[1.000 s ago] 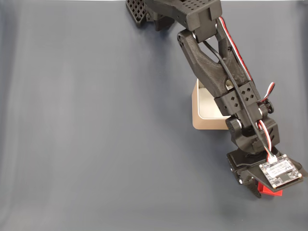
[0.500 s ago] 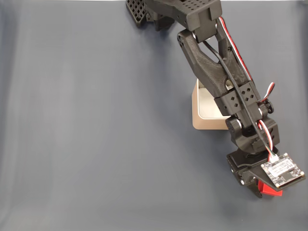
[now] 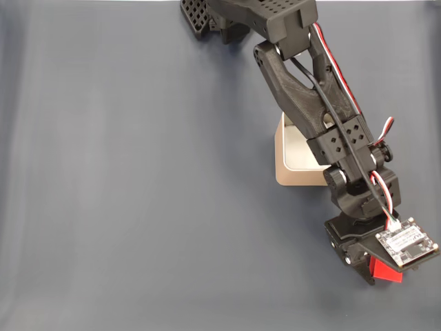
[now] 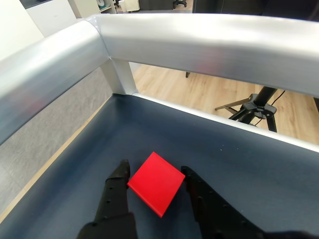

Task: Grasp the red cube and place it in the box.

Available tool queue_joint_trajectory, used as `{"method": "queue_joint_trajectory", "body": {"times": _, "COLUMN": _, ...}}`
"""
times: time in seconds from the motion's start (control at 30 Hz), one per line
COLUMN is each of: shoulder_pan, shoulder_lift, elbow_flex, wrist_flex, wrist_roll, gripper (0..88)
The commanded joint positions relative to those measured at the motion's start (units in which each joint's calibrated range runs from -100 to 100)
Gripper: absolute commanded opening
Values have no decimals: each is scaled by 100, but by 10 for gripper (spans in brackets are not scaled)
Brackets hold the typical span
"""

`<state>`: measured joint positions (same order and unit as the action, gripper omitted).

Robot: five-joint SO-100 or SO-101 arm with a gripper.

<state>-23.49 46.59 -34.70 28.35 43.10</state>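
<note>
The red cube (image 4: 155, 183) sits between my gripper's (image 4: 154, 172) two black fingers in the wrist view. The left finger touches its left corner and the right finger presses its right side. In the fixed view the cube (image 3: 386, 272) peeks out from under the gripper (image 3: 377, 276) near the lower right corner of the dark mat, mostly hidden by the wrist and its camera board. The beige box (image 3: 293, 162) with a pale rim lies further up the mat, its right part covered by the arm.
An aluminium frame rail (image 4: 199, 45) runs along the mat's edge just beyond the cube, with a wooden floor and a tripod (image 4: 256, 107) behind it. Open dark mat (image 3: 138, 193) stretches to the left of the arm in the fixed view.
The wrist has crept slightly down and to the right, and a bit more of the red cube shows beneath it. The box has not moved.
</note>
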Motion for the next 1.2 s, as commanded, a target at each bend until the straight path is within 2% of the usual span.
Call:
{"method": "queue_joint_trajectory", "body": {"times": 0.0, "shoulder_pan": 24, "shoulder_lift": -336, "elbow_flex": -185, "wrist_flex": 58, "wrist_roll": 39, "gripper": 134}}
{"method": "queue_joint_trajectory", "body": {"times": 0.83, "shoulder_pan": -126, "shoulder_lift": -2231, "elbow_flex": 1866, "wrist_flex": 132, "wrist_roll": 142, "gripper": 101}}
{"method": "queue_joint_trajectory", "body": {"times": 1.17, "shoulder_pan": -211, "shoulder_lift": -3235, "elbow_flex": 2321, "wrist_flex": 616, "wrist_roll": 244, "gripper": 103}}
